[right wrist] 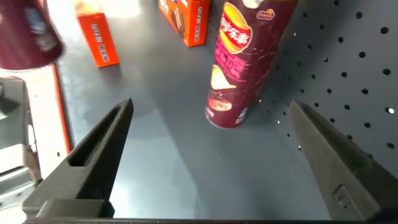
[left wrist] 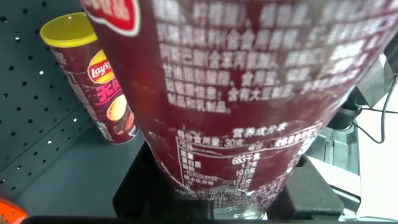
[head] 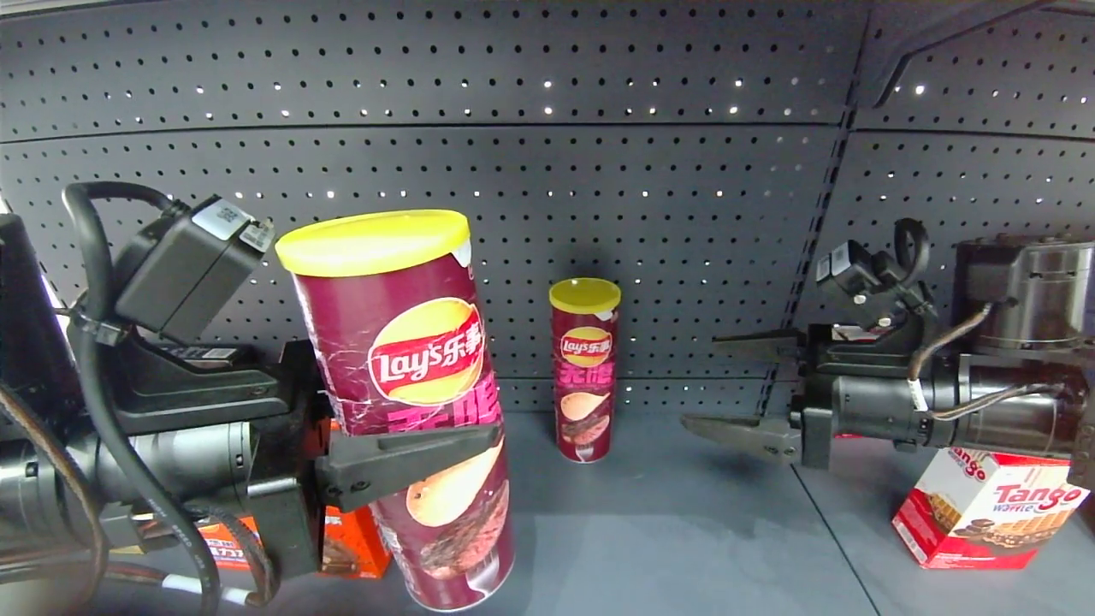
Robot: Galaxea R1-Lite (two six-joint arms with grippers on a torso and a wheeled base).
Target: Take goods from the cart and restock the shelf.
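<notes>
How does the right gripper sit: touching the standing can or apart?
Apart. Head view shows bare pegboard between the open right gripper and the standing can.

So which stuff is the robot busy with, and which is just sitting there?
Job: held chip can, left end effector, standing chip can, shelf.
Lying about: orange box, wafer box.

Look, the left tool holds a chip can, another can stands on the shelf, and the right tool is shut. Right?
Not quite: the right tool is open and empty, as the right wrist view shows. The left tool does hold a chip can, and another can stands on the shelf.
</notes>
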